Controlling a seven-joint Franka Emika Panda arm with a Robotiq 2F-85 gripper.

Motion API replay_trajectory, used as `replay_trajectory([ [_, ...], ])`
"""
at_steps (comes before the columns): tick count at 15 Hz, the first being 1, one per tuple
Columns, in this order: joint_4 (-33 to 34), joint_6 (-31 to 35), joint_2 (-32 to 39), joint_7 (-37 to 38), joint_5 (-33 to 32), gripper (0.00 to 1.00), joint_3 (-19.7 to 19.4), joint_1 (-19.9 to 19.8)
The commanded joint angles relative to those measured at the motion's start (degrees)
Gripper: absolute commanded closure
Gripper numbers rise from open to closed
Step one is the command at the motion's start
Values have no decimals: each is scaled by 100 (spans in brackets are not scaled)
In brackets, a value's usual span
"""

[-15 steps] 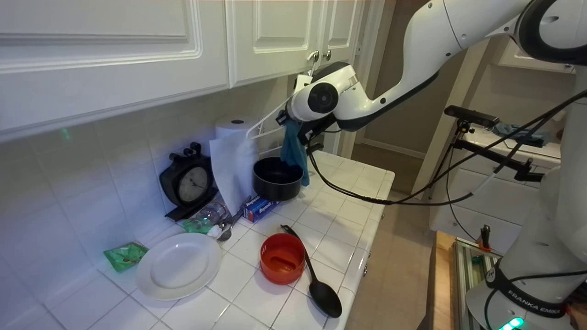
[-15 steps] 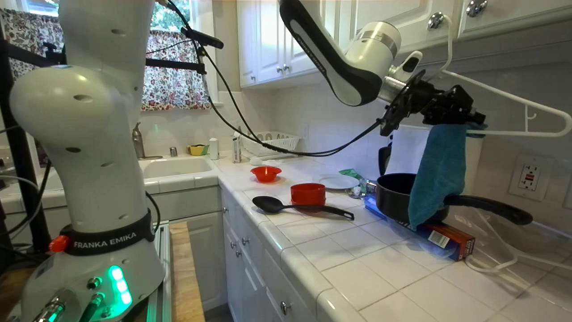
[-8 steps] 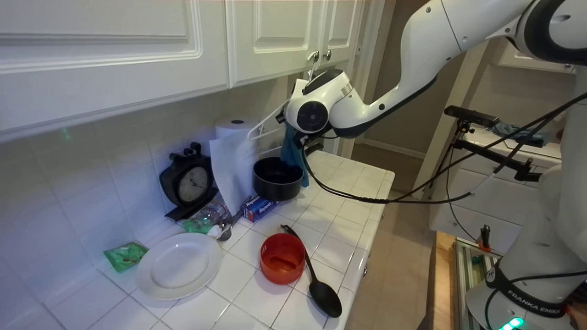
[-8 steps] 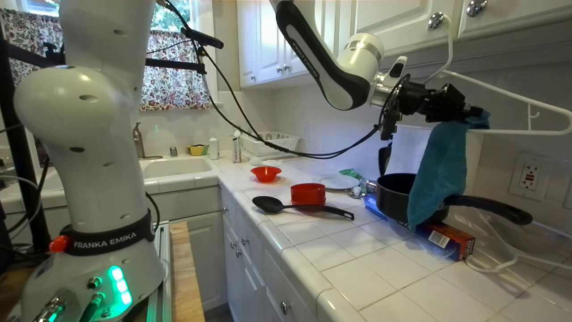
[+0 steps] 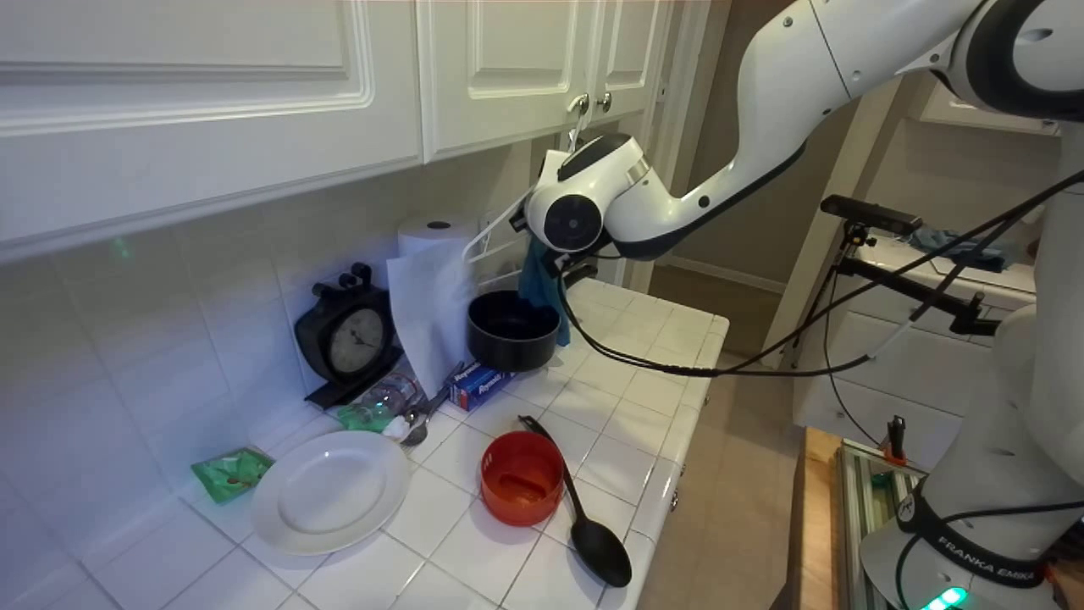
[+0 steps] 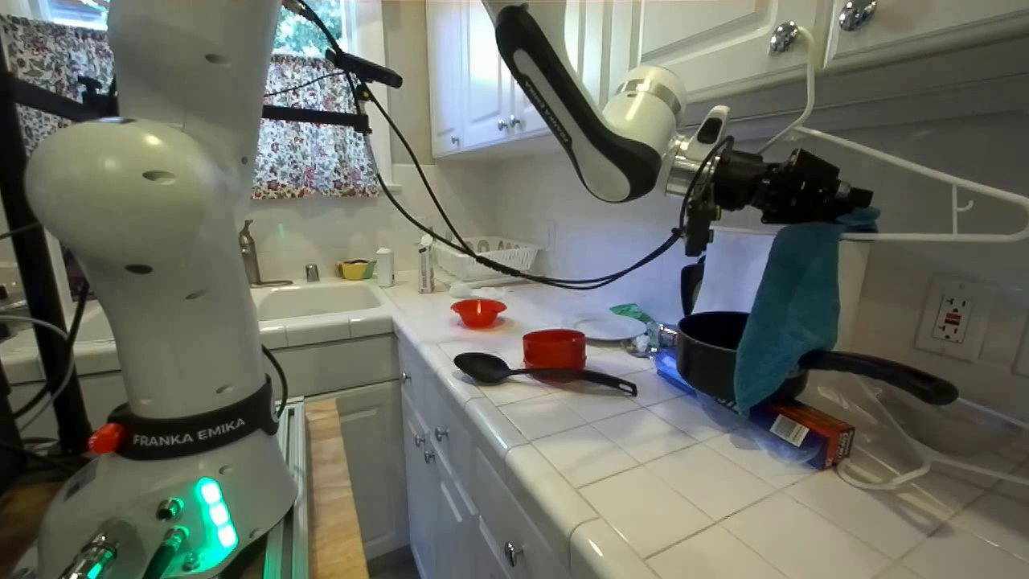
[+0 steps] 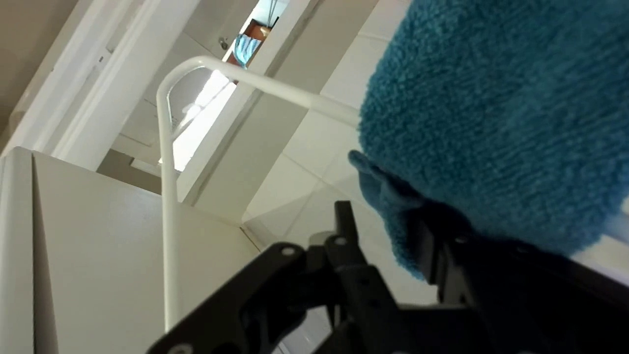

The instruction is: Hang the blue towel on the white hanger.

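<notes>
Wrist view: the blue towel (image 7: 491, 123) seems to lie over the bottom bar of the white hanger (image 7: 168, 211), with most of its length on the near side and a short end poking past the bar toward the hand (image 7: 383, 223). The jaws stand apart, white tile (image 7: 304, 182) showing between them; cloth lies against or just beside one and is clear of the other, so nothing looks gripped. The fold probably bears the towel's weight, though the longer end could drag it off.

In an exterior view, the hanger's hook goes over a cupboard knob (image 6: 784, 37), which leaves the bar free above the tabletop (image 6: 691, 482), with room to push cloth across. The towel hangs in front of the pot (image 6: 711, 362); whether it brushes it, I cannot tell. The pot sits on or right beside a blue box (image 6: 796, 438).

In an exterior view, the arm (image 5: 694, 199) hides most of the hand. The paper roll (image 5: 436, 280) stands by the tabletop's wall edge; the black spoon (image 5: 600, 551) lies along the front edge, touching or just beside the red cup (image 5: 508, 457), well apart from the hanging work
</notes>
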Motion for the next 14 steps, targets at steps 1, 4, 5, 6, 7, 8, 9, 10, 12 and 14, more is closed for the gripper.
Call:
replay_trajectory([
  [1, -51, -455, -20, 266, -78, 34, 81, 53],
  [4, -56, -478, -28, 216, -6, 13, 143, 32],
  [5, -58, -401, -36, 182, 27, 7, 160, 14],
  [6, -62, -285, -61, 138, 92, 1, 174, -16],
  [7, -66, -246, -71, 132, 103, 0, 179, -22],
  [8, -80, -306, -79, 169, 67, 0, 177, -5],
  [9, -98, -283, -95, 167, 62, 0, 181, -7],
  [10, -130, -282, -117, 163, 32, 0, 184, -1],
  [12, -171, -218, -145, 95, 20, 0, 192, -7],
  [14, -236, -86, -197, 63, 18, 0, 198, -23],
])
